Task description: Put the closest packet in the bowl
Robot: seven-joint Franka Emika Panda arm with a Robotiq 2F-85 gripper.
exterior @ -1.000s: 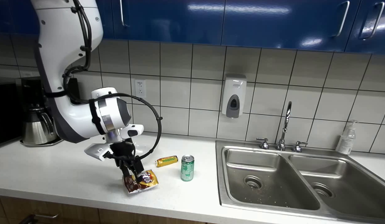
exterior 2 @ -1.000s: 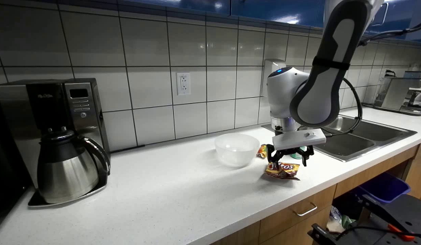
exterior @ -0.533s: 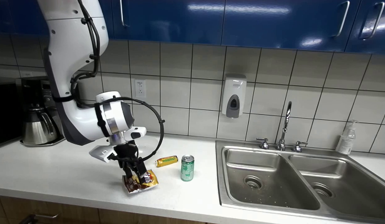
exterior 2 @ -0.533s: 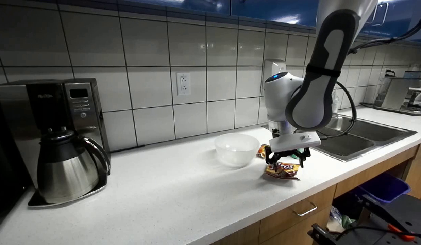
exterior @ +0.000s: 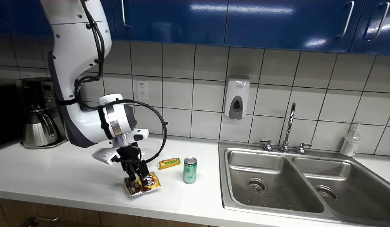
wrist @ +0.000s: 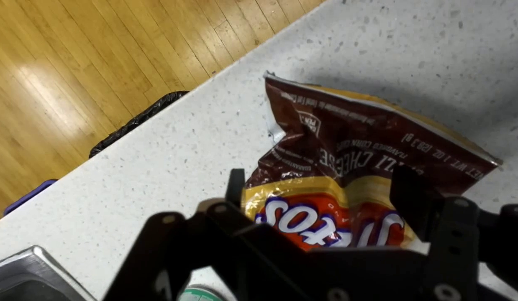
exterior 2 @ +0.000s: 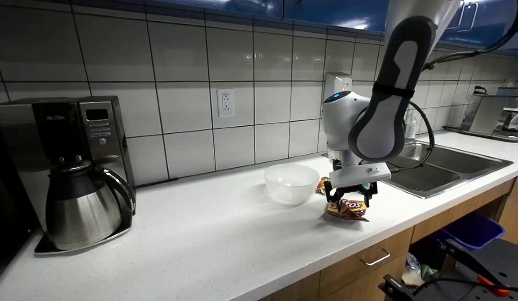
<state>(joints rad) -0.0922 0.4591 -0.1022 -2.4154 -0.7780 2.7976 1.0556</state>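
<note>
The closest packet is a brown and yellow snack packet lying on the counter. It shows in both exterior views (exterior: pixel 153 179) (exterior 2: pixel 347 214) and large in the wrist view (wrist: pixel 347 140). My gripper (exterior: pixel 139 181) is low over it, pointing down. In the wrist view the gripper (wrist: pixel 317 186) is open, with one finger at the packet's left edge and the other over its right part. Whether the fingertips touch it I cannot tell. The clear bowl (exterior 2: pixel 284 190) stands on the counter, nearer the wall than the packet. In an exterior view the arm mostly hides it.
A second, yellow packet (exterior: pixel 169 163) lies near the bowl, towards the wall. A green can (exterior: pixel 190 172) stands beside it, close to the gripper. The sink (exterior: pixel 224 186) is past the can. A coffee maker (exterior 2: pixel 102 121) stands at the counter's far end.
The arm has shifted slightly and my gripper has come a little lower, over the packet. The gap between its fingers looks slightly narrower in an exterior view. The packet and bowl have not moved.
</note>
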